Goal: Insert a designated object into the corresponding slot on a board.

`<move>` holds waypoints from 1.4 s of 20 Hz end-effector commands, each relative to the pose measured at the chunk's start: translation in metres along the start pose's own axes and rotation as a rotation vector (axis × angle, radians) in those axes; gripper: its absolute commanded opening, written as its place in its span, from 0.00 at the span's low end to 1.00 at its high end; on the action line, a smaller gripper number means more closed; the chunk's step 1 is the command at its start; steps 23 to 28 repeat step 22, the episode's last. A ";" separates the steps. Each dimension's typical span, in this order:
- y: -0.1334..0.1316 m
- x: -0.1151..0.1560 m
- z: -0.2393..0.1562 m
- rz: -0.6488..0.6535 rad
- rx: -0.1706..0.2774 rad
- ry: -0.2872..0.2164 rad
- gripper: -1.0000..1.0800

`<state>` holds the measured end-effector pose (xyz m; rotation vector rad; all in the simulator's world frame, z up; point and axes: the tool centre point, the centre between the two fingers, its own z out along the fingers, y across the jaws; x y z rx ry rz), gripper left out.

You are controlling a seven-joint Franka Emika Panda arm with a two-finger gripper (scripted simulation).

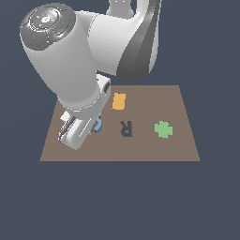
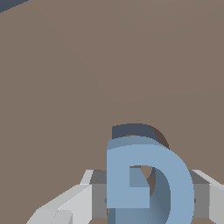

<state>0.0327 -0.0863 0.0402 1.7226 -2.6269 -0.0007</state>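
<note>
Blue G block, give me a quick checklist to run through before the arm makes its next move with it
1. Blue G block between the fingers: ok.
2. Firm grip on it: cannot tell.
3. A dark recess visible just beyond the block: ok.
4. Block seated in that recess: no.
5. Gripper over the board, clear of the orange block and green shape: ok.
6. Block kept off the R recess: ok.
</note>
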 end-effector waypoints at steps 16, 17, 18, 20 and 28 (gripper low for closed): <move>0.003 0.007 0.010 0.047 0.000 -0.001 0.96; 0.003 0.007 0.010 0.047 0.000 -0.001 0.96; 0.003 0.007 0.010 0.047 0.000 -0.001 0.96; 0.003 0.007 0.010 0.047 0.000 -0.001 0.96; 0.003 0.007 0.010 0.047 0.000 -0.001 0.96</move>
